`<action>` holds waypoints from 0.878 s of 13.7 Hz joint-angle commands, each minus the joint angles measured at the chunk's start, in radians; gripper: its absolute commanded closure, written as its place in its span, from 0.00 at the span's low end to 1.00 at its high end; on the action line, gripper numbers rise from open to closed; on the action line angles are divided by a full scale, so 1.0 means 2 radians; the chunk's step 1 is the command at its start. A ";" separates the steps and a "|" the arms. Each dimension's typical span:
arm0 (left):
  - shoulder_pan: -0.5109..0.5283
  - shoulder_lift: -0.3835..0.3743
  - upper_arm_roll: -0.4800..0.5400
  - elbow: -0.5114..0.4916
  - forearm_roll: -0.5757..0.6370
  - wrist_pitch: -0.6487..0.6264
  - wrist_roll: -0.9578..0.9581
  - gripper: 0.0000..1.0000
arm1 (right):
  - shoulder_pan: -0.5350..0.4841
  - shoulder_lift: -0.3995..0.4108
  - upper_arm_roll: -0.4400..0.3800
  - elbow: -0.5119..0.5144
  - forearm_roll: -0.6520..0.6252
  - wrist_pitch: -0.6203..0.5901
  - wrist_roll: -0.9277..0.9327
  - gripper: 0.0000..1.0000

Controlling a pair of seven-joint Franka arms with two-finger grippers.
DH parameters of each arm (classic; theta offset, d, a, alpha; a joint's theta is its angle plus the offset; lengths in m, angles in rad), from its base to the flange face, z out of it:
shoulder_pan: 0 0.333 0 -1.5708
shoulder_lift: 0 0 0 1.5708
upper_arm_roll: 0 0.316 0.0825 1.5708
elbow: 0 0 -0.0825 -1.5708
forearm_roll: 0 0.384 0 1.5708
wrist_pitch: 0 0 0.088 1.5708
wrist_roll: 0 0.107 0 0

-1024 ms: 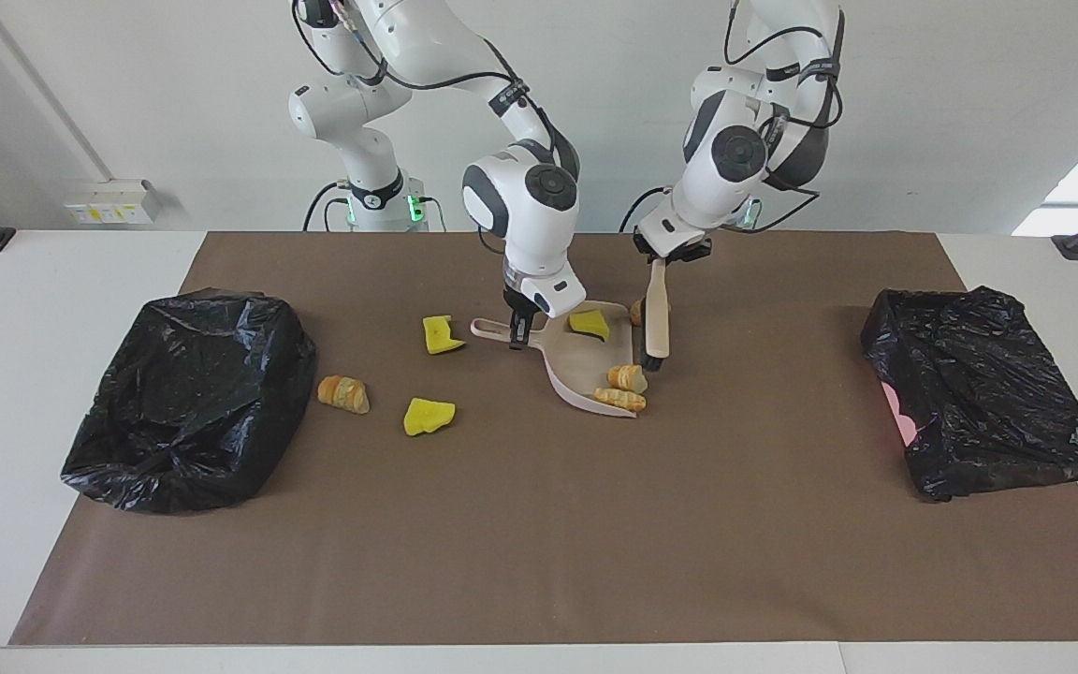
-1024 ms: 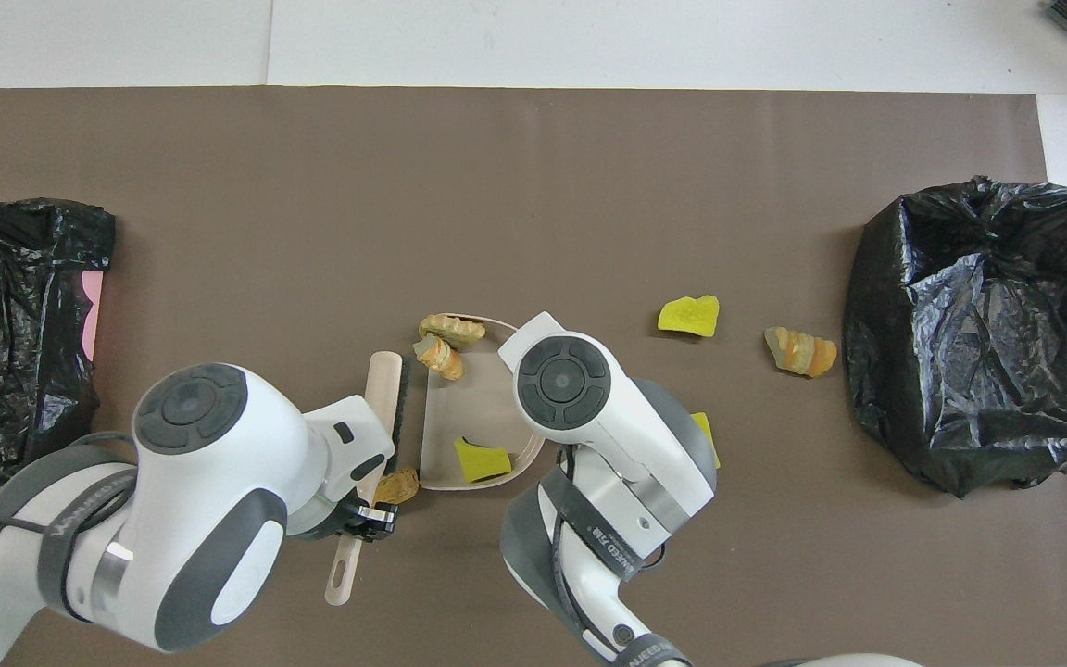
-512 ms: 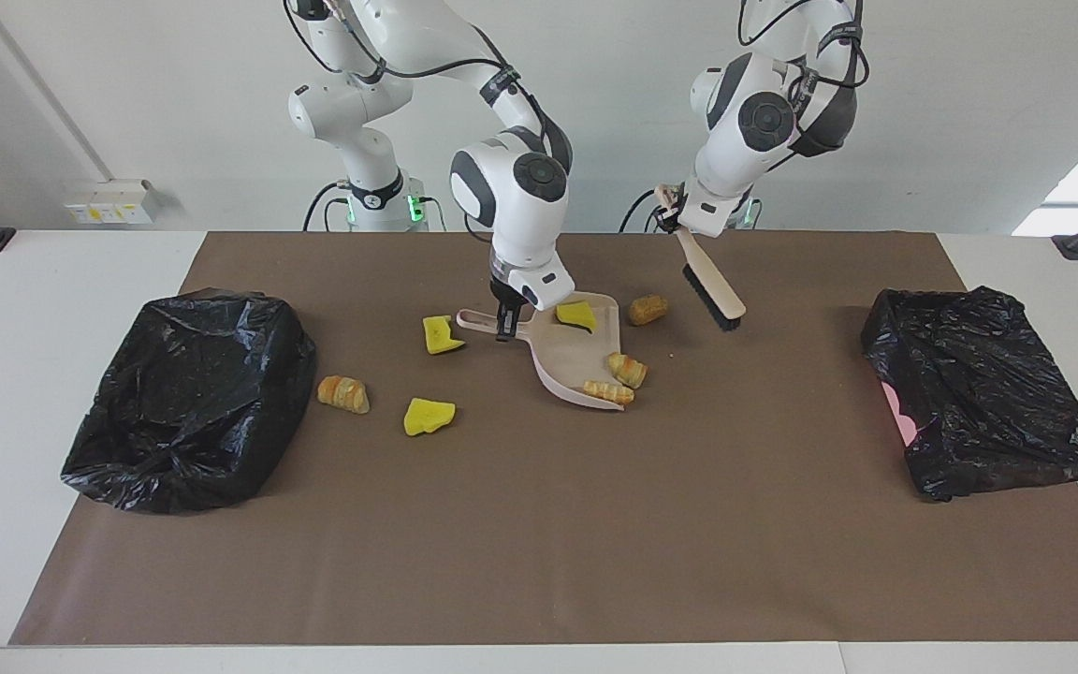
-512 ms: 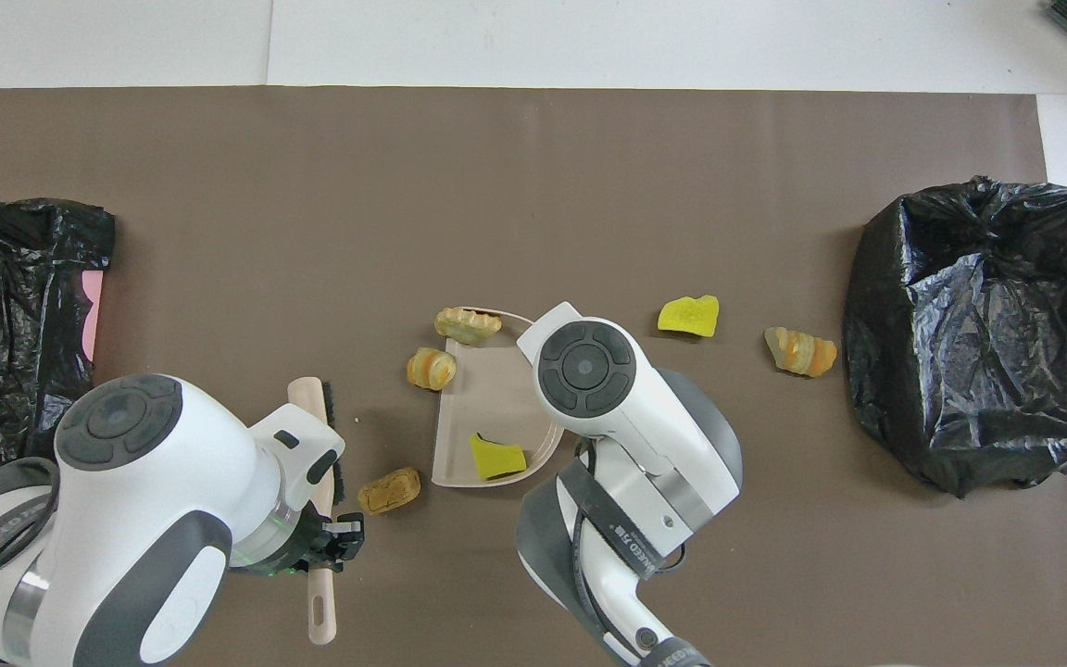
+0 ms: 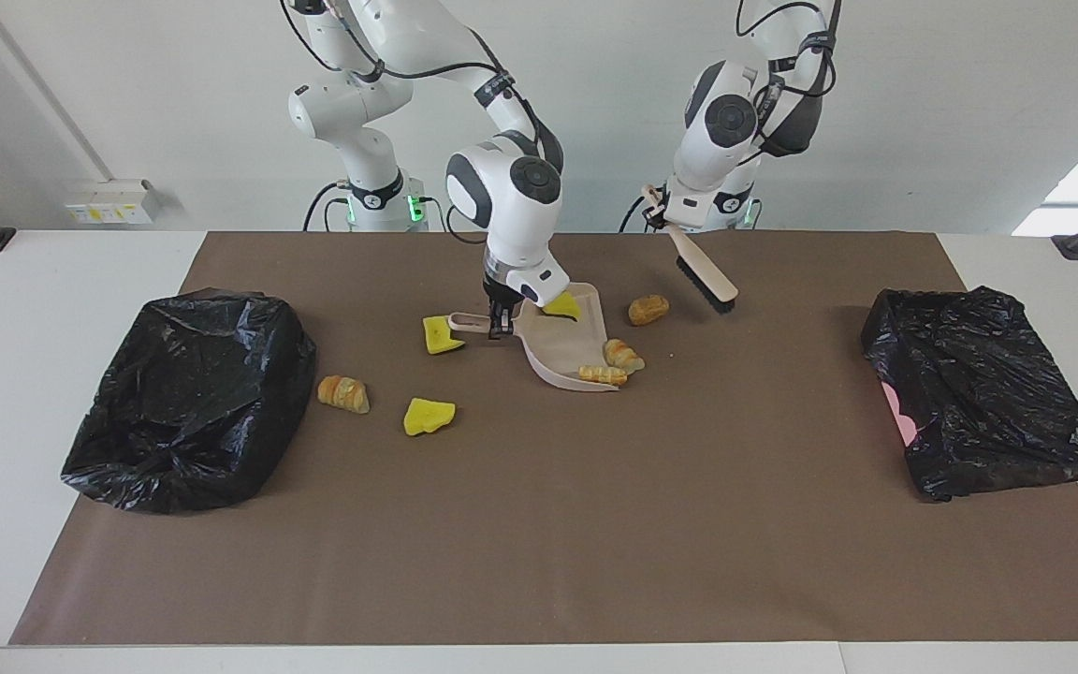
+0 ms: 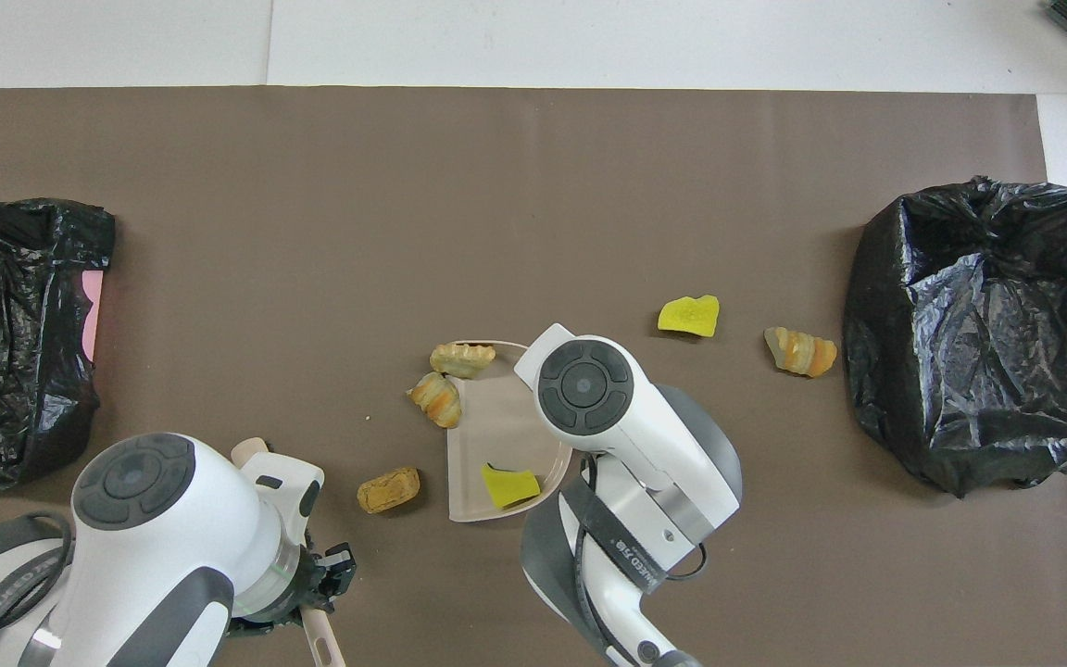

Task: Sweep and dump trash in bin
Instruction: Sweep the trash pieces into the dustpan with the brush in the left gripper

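My right gripper (image 5: 500, 324) is shut on the handle of the pale pink dustpan (image 5: 565, 344) (image 6: 495, 434), which sits tilted at mid-table. A yellow chunk (image 5: 560, 305) (image 6: 509, 484) lies in the pan, and two bread lumps (image 5: 603, 374) (image 6: 462, 358) rest at its open lip. My left gripper (image 5: 665, 217) (image 6: 332, 567) is shut on the brush (image 5: 707, 273), held slanted above the mat. A tan lump (image 5: 648, 309) (image 6: 388, 489) lies between the pan and the brush. More trash lies toward the right arm's end: two yellow chunks (image 5: 441, 335) (image 5: 429, 416) and a bread lump (image 5: 343, 393) (image 6: 800, 351).
A bin lined with a black bag (image 5: 188, 398) (image 6: 978, 333) stands at the right arm's end of the brown mat. A second black-bagged bin (image 5: 979, 388) (image 6: 10, 333) stands at the left arm's end. In the overhead view the left arm hides most of the brush.
The left arm lifted the brush off the mat and drew it back toward the robots. The right gripper shifted and turned the dustpan slightly, and the bread lumps now sit at its lip.
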 commanded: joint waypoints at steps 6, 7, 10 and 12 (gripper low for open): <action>-0.025 0.059 0.005 -0.003 -0.026 0.093 0.081 1.00 | 0.012 0.003 0.003 -0.013 -0.011 0.022 0.030 1.00; -0.024 0.063 0.005 -0.002 -0.040 0.111 0.091 1.00 | 0.012 0.006 0.004 -0.012 -0.006 0.029 0.032 1.00; -0.024 0.099 0.006 0.038 -0.053 0.131 0.144 1.00 | 0.020 0.011 0.005 -0.005 -0.002 0.046 0.051 1.00; -0.024 0.115 0.006 0.055 -0.054 0.157 0.173 1.00 | 0.031 0.024 0.005 0.001 -0.002 0.050 0.079 1.00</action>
